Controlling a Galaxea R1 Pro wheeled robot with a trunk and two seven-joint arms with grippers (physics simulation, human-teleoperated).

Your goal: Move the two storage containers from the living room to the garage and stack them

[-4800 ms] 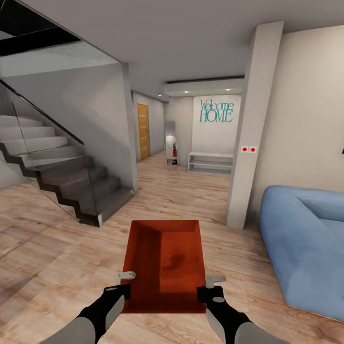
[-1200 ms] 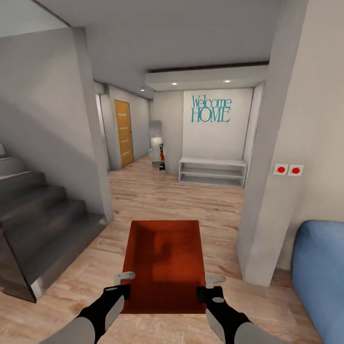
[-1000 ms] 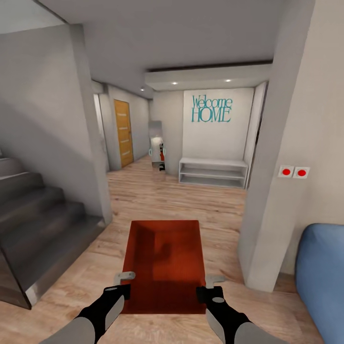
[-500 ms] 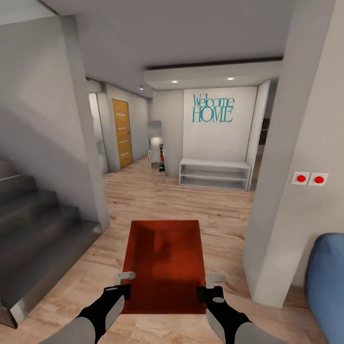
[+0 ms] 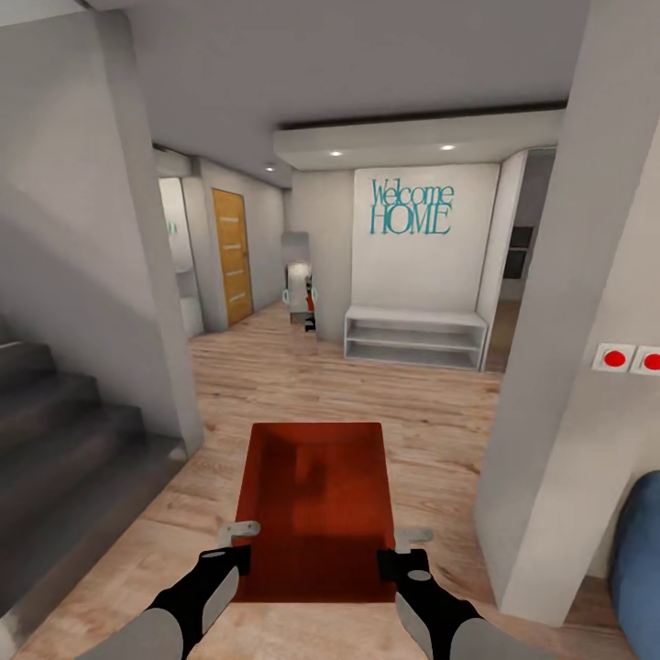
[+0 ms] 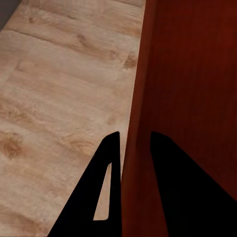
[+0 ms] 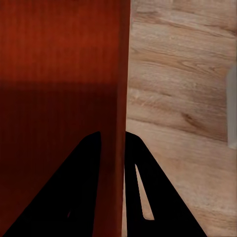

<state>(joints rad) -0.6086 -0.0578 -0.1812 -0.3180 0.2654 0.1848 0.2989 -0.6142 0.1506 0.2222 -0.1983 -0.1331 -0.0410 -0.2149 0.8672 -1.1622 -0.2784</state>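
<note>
Now both my hands pinch one storage container (image 5: 316,504): left hand (image 5: 236,541) clamped on its left wall, right hand (image 5: 403,543) on its right. Arms reach forward, holding it level above the wood-plank floor (image 5: 275,376), facing the hallway.

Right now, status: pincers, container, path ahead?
Left pincer and right pincer each clamp a side wall of the red-orange storage container. Carried over wood-plank floor. Pillar close on the right, stairs left.

A light wood-plank floor (image 5: 302,385) is seen; on it are placed a low white open shelf (image 5: 414,336) and dark grey stairs (image 5: 64,458).
</note>
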